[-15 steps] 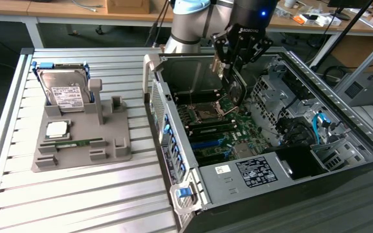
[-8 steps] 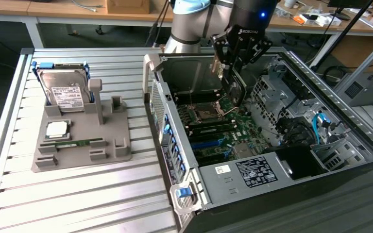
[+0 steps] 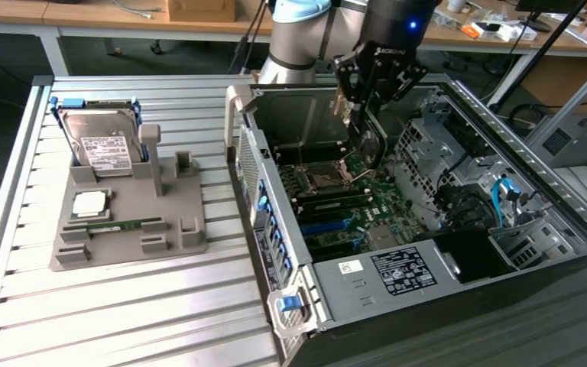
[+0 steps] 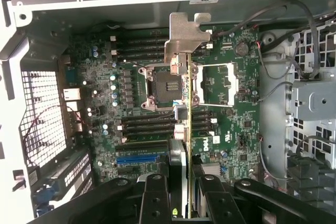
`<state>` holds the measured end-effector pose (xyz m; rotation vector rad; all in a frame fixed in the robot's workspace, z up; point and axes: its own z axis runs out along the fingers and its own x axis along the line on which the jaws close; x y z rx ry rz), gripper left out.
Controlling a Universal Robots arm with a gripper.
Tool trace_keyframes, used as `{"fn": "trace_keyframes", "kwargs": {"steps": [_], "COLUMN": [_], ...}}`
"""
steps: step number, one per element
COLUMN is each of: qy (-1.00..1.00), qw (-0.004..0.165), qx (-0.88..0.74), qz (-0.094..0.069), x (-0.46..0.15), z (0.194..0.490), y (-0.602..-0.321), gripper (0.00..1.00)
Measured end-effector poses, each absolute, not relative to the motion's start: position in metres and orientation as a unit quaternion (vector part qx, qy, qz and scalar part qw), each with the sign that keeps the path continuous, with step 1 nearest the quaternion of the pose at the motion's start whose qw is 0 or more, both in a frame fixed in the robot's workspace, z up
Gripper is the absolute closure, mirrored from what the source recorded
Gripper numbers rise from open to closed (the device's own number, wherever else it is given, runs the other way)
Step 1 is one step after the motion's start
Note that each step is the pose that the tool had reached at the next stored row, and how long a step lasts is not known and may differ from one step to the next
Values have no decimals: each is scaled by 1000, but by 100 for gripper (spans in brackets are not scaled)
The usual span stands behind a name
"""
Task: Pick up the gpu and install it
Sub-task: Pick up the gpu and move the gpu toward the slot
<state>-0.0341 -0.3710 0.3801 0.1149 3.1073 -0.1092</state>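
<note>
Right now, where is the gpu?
The gpu hangs edge-down, clamped in the gripper, inside the open computer case at the exterior view's right, above the motherboard near its CPU socket.

White ROBOTIQ on the black housing (image 3: pixel 385 51) above the jaws, exterior view's twelve o'clock; DELL on the motherboard (image 4: pixel 247 124)

Arm (image 3: pixel 293 53), behind the computer case (image 3: pixel 293 115): silver-grey tube, pale blue joint cap. Wrist section black, with a small blue light lit. Gripper (image 3: pixel 363 107), over the case: black, white lettering on its body. Black jointed fingers (image 4: pixel 155 198) with round pivot pins.
</note>
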Motion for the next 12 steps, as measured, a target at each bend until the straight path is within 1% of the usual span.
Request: {"fn": "trace_keyframes", "kwargs": {"steps": [12], "qy": [999], "qw": [15], "qx": [37], "qz": [-35], "x": [-34], "z": [376], "y": [-371], "gripper": [73]}}
